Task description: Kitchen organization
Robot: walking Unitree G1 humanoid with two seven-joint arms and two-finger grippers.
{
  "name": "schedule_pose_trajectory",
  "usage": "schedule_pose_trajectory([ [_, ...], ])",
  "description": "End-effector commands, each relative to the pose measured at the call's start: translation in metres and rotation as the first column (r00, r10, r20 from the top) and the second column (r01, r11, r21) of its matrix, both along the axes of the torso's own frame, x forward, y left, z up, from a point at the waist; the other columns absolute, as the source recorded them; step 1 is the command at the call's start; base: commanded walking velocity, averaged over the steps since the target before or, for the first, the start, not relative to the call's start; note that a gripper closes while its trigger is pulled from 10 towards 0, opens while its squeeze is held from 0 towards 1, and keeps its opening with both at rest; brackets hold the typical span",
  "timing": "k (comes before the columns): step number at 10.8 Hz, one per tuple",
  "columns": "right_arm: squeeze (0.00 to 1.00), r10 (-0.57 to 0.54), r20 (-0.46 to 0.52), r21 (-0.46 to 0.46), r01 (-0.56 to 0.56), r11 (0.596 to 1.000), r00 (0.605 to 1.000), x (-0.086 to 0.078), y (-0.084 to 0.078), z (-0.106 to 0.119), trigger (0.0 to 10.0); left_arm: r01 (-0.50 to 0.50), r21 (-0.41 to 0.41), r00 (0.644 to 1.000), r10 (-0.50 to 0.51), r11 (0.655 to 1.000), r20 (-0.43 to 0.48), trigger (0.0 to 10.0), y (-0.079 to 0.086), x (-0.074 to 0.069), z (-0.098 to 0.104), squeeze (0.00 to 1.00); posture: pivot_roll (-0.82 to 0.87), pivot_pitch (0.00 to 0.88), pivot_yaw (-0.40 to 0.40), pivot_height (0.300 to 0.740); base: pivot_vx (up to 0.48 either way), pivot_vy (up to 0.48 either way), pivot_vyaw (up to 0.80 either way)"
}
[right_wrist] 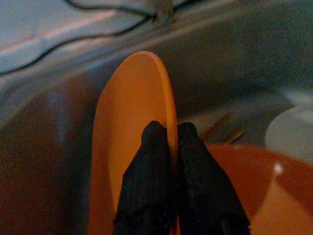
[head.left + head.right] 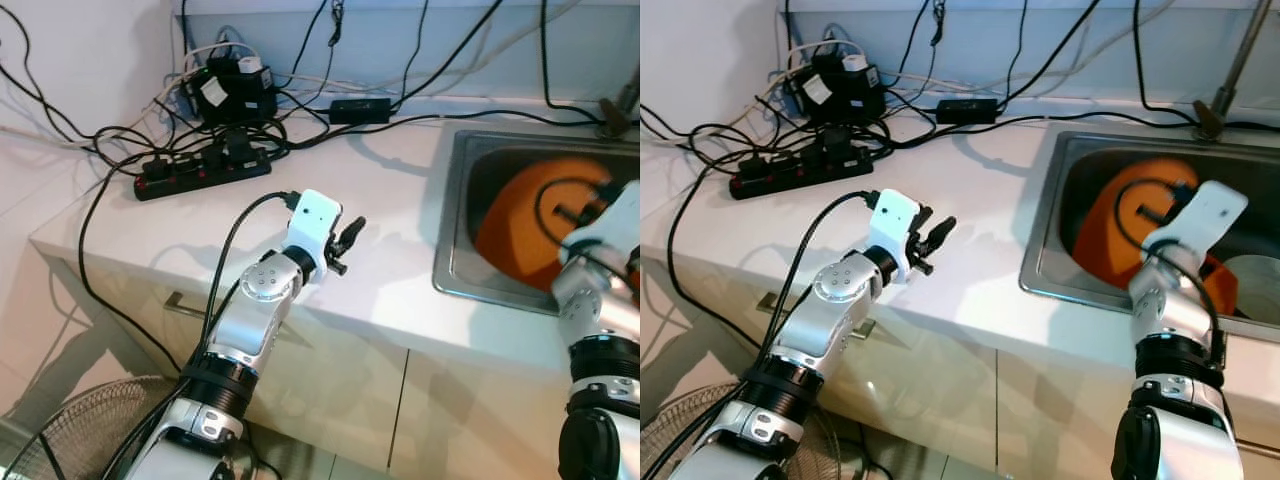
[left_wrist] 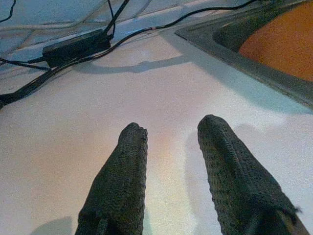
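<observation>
Right gripper: down inside the sink, its two black fingers pressed onto the rim of an orange plate, one finger on each face of the rim.
Orange plate: stands tilted on edge in the sink, leaning toward the sink's left wall; the pinched rim is its upper edge.
Second orange dish: lies low in the sink just beside the held plate, on the gripper's other side.
White dish: lies in the sink bottom to the right of the orange pieces, partly hidden by the right arm.
Sink: a steel basin set into the desk on the robot's right; a tap base stands at its back rim.
Left gripper: hovers over the bare white desk left of the sink, fingers spread apart with nothing between them.
Desk: white top with cupboard fronts below.
Power strip: black, lies at the back left of the desk among a tangle of black and white cables and plug adapters.
Black adapter: a small box lying near the back wall, between the power strip and the sink.
Fan: a wire-grille fan on the floor at the lower left.
</observation>
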State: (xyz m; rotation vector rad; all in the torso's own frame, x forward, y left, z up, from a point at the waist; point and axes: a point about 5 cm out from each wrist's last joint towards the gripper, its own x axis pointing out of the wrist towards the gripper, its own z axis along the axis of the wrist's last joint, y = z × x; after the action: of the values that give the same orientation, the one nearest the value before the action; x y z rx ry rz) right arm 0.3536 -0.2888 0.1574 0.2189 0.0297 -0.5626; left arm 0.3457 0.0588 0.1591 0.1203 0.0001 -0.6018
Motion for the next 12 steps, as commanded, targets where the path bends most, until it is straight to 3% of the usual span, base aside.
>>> schedule_pose_trajectory([
  [1,0.0,0.056,0.039,0.01,-0.056,0.998,0.998,0.01,0.012,0.012,10.0,0.012,-0.013,1.0,-0.012,1.0,-0.012,10.0,-0.001,-0.002,0.0,0.0,0.07,0.008,0.114,0.728,0.0,0.0,0.0],
  [3,0.0,0.101,0.007,0.031,-0.101,0.994,0.995,0.013,0.024,0.001,10.0,0.022,-0.027,0.999,-0.023,0.999,-0.024,10.0,-0.008,-0.004,0.0,0.0,0.07,0.004,0.116,0.728,0.0,0.0,0.0],
  [4,0.97,0.094,0.005,0.036,-0.094,0.995,0.996,0.013,0.024,-0.001,10.0,0.027,-0.025,0.999,-0.028,0.999,-0.023,10.0,-0.008,-0.004,0.001,0.0,0.07,0.005,0.118,0.728,0.0,0.0,0.0],
  [5,1.0,0.096,0.003,0.037,-0.096,0.995,0.995,0.013,0.025,-0.002,10.0,0.03,-0.023,0.999,-0.031,0.999,-0.026,10.0,-0.008,-0.005,0.001,0.0,0.06,0.007,0.119,0.728,0.0,0.0,0.0],
  [6,0.55,0.099,0.002,0.034,-0.099,0.994,0.995,0.013,0.025,-0.002,10.0,0.03,-0.021,0.999,-0.031,0.999,-0.028,10.0,-0.008,-0.005,0.0,0.0,0.06,0.007,0.119,0.728,0.0,0.0,0.0],
  [7,0.0,0.101,0.003,0.032,-0.101,0.994,0.995,0.013,0.025,-0.002,10.0,0.03,-0.021,0.999,-0.031,0.999,-0.029,10.0,-0.008,-0.005,0.0,0.0,0.06,0.008,0.119,0.728,0.0,0.0,0.0],
  [9,0.0,0.1,0.017,0.021,-0.1,0.995,0.995,0.014,0.025,0.001,10.0,0.033,-0.02,0.999,-0.034,0.999,-0.028,10.0,-0.008,-0.006,0.0,0.0,0.06,0.01,0.119,0.728,0.0,0.0,0.0],
  [10,0.7,0.102,0.008,-0.004,-0.102,0.995,0.995,0.014,0.024,0.002,10.0,0.032,-0.02,0.999,-0.032,0.999,-0.031,10.0,-0.008,-0.006,-0.001,0.0,0.06,0.009,0.118,0.728,0.0,0.0,0.0],
  [11,1.0,0.105,-0.001,-0.035,-0.105,0.994,0.994,0.014,0.024,0.003,10.0,0.031,-0.018,0.999,-0.031,0.999,-0.031,10.0,-0.008,-0.006,-0.001,0.0,0.06,0.01,0.118,0.728,0.0,0.0,0.0],
  [12,0.0,0.1,-0.01,-0.126,-0.101,0.987,0.995,0.013,0.023,0.01,10.0,0.031,-0.019,0.999,-0.031,0.999,-0.031,10.0,-0.008,-0.005,-0.001,0.0,0.06,0.013,0.119,0.728,0.0,0.0,0.0],
])
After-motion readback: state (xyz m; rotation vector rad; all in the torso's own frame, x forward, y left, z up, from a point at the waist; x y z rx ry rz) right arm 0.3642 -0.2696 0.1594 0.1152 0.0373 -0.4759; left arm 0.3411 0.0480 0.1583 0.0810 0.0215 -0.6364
